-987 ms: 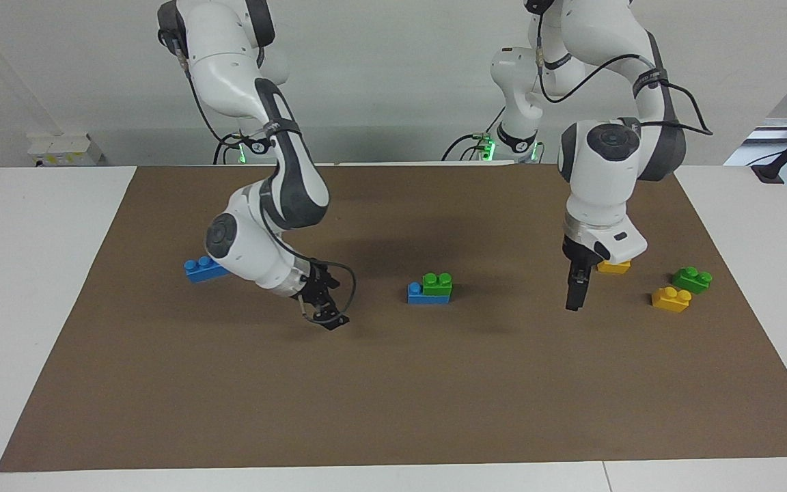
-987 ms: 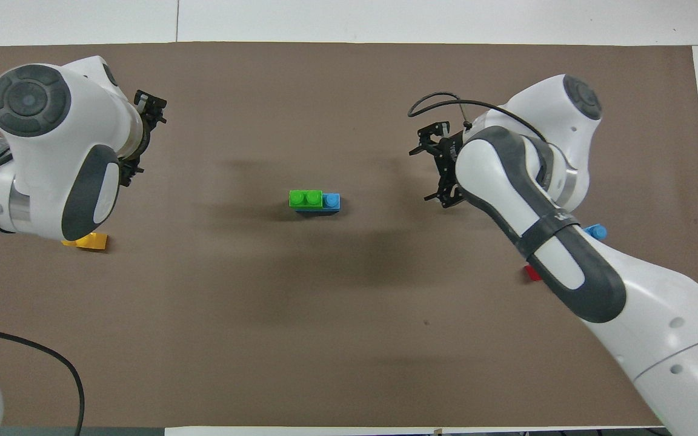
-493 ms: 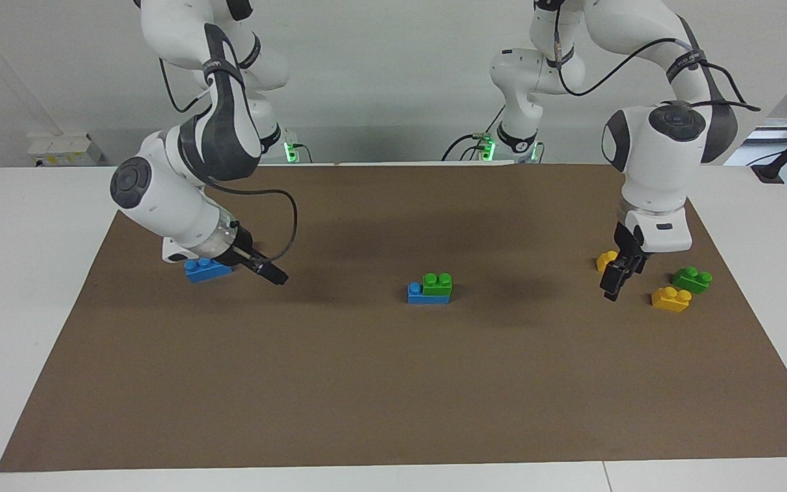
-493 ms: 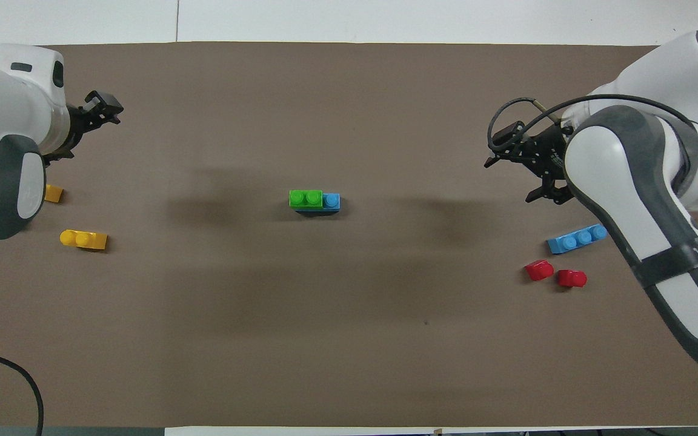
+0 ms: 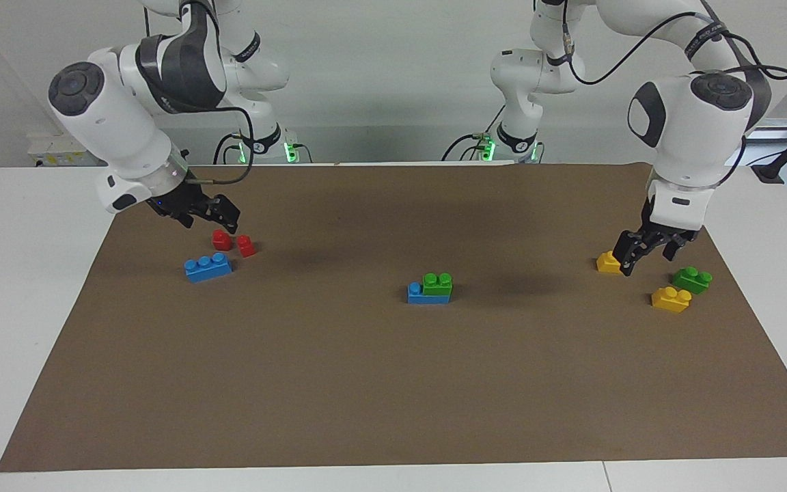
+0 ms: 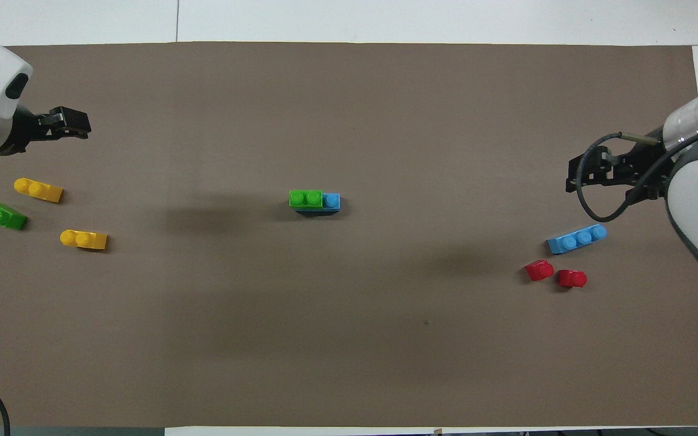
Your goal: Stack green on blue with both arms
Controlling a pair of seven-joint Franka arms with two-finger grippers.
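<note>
Green brick: a green brick (image 5: 438, 283) is sitting on a blue brick (image 5: 418, 294) at the middle of the brown mat (image 5: 393, 383) on the desk (image 5: 24, 287). It is covering two of the blue one's studs and leaving one stud bare at the right arm's end.
Spare bricks: a second green brick (image 5: 692, 279) is lying near two yellow bricks (image 5: 671, 298) at the left arm's end. A second blue brick (image 5: 208, 266) is lying beside two red pieces (image 5: 233, 242) at the right arm's end.
Left end effector (image 5: 652, 249): it is hanging empty, fingers spread, over the mat close to the yellow brick (image 5: 609, 262) nearest the robots.
Right end effector (image 5: 210, 212): it is hanging over the mat above the red pieces, holding nothing, fingers spread.
Handling: the bricks are looking like light, rigid, smooth plastic, likely slippery under a loose pinch.
Where to hold: I am judging the long flat side walls below the studs the best purchase, with the base brick steadied while pressing down.
Progress: one stack is appearing seated already.
</note>
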